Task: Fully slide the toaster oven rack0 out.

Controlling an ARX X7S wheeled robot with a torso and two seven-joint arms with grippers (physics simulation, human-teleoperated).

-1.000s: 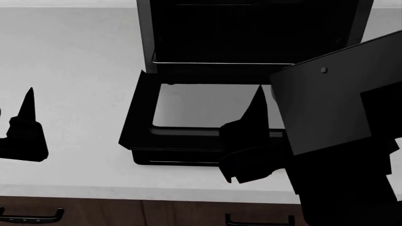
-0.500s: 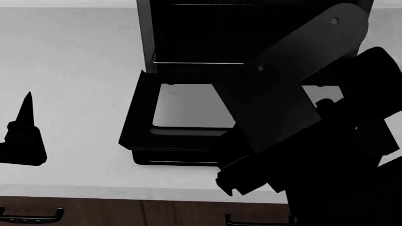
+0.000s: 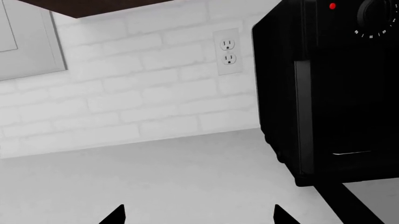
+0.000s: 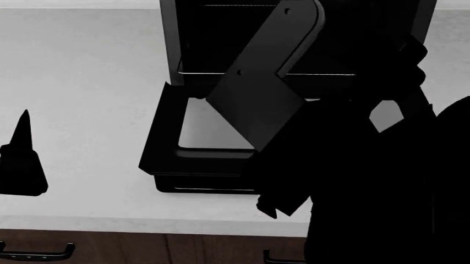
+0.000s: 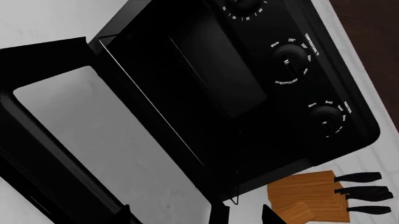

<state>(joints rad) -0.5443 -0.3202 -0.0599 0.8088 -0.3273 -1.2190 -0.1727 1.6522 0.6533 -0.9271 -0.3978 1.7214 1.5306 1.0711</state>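
Observation:
The black toaster oven (image 4: 198, 38) stands at the back of the counter, its door (image 4: 163, 146) folded down flat with the grey glass pane (image 4: 202, 129) facing up. The rack0 (image 4: 198, 73) shows as a pale thin front edge at the cavity's mouth, inside the oven. It also shows in the right wrist view (image 5: 156, 107). My right gripper (image 5: 196, 217) is open and empty, above the open door. In the head view its fingers are lost in the black arm (image 4: 257, 88). My left gripper (image 3: 198, 217) is open and empty over bare counter, left of the oven (image 3: 337, 84).
A wooden knife block (image 5: 311, 196) stands beside the oven's knob side. A wall outlet (image 3: 227, 51) sits on the white brick wall behind. The white counter (image 4: 88, 71) stretches left of the oven. Drawer handles (image 4: 37, 254) show below the counter's front edge.
My right arm has swung up and to the left over the oven's door, now hiding much of the glass pane and the cavity's right side. My left gripper has drifted slightly down.

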